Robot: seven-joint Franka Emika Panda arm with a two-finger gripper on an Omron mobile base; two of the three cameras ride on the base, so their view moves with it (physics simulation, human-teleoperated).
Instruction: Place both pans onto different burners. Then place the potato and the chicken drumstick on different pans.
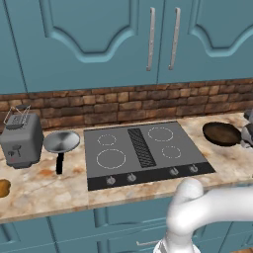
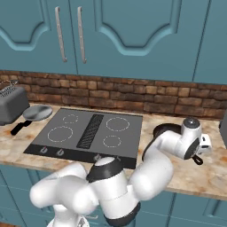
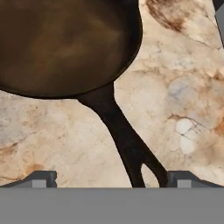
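The deeper pan [image 3: 65,43] with a dark brown inside rests on the marble counter right of the cooktop [image 1: 148,170], also seen as the dark pan [image 1: 222,133]. My gripper [image 3: 112,180] hovers open over its long black handle [image 3: 122,135], one fingertip on each side, holding nothing. The shallow silver pan [image 1: 61,142] sits left of the cooktop, its handle toward the front. White ring burners [image 1: 111,158] are all bare. A brown potato [image 1: 4,188] lies at the far left counter edge. The chicken drumstick is out of view.
A grey toaster [image 1: 21,138] stands left of the silver pan. A black ribbed vent [image 1: 141,147] runs down the cooktop's middle, with knobs [image 1: 132,177] along its front. A brick backsplash and teal cabinets rise behind the counter.
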